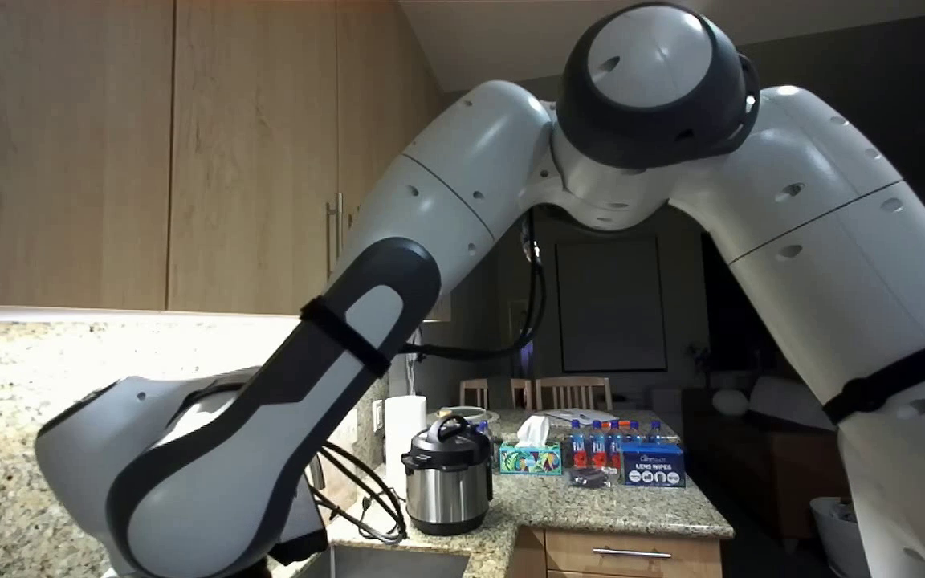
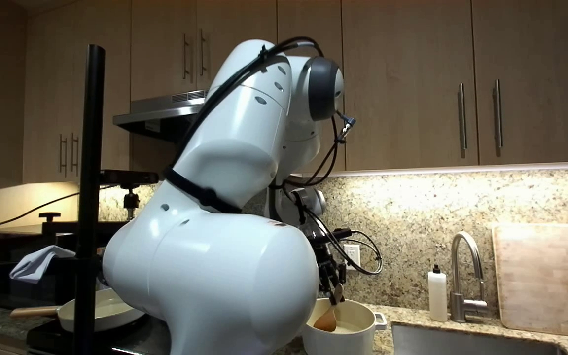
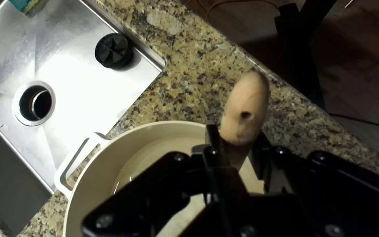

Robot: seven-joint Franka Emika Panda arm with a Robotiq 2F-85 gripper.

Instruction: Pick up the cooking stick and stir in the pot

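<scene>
a wooden spoon (image 2: 327, 321) is clasped between the jaws. it is held tilted, head down in a white pot (image 2: 339, 343) near the sink (image 3: 74, 84).

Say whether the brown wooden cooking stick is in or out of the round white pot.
Partly in: an exterior view shows the stick's broad end inside the pot; the wrist view, its handle in the black gripper.

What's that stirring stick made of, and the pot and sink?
Cooking stick: probably wood, matte, showing tan colour and faint grain.
Pot: perhaps coated metal, given its smooth, even, pale surface.
Sink: likely stainless steel, from its silvery sheen.
</scene>
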